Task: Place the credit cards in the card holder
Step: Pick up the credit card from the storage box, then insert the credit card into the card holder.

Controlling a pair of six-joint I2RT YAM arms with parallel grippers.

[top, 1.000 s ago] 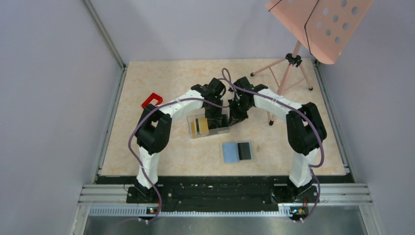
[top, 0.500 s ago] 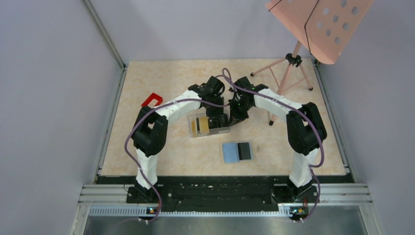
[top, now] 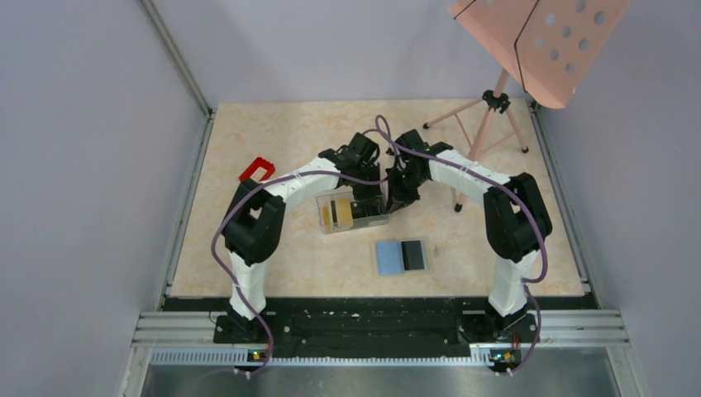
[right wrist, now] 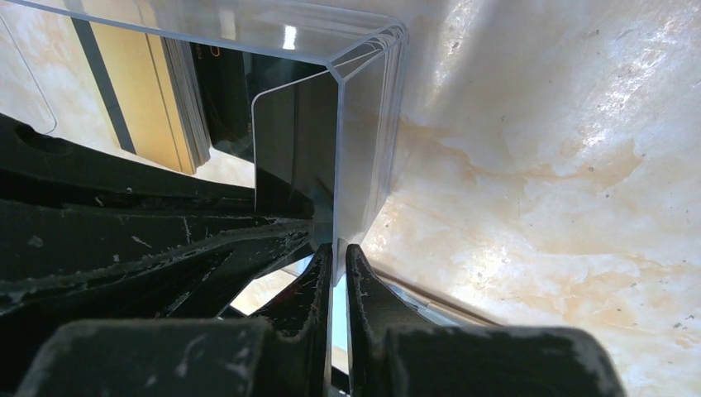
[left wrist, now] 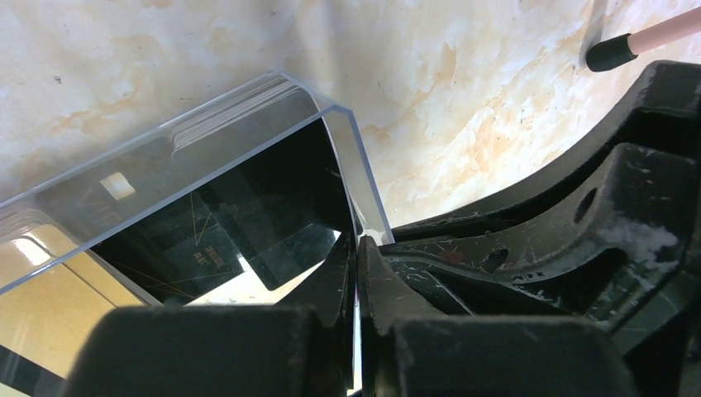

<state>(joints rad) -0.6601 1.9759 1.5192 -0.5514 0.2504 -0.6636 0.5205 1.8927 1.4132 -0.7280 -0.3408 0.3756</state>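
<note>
Wrist views: my left claw (left wrist: 357, 252) pinches a black card and my right claw (right wrist: 334, 256) the thin clear plastic box (right wrist: 364, 141) wall; glossy gold and black credit cards (right wrist: 136, 83) inside. Overhead shows the flat blue-lined card holder (top: 388, 257), open, near the box.

Tabletop (top: 273, 132) was marbled beige-cream; box (top: 322, 218) clear. Some credit cards (top: 339, 212) were yellow-gold with dark stripe, others black. Inside of card holder (top: 387, 258) was light blue, half black. Frame (top: 256, 169) red, music stand (top: 537, 41) pink.

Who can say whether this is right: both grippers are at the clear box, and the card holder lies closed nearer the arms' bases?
Wrong on one point: the card holder lies open, not closed; the top external view shows its light blue lining facing up. The left gripper and right gripper are indeed at the clear box.
</note>
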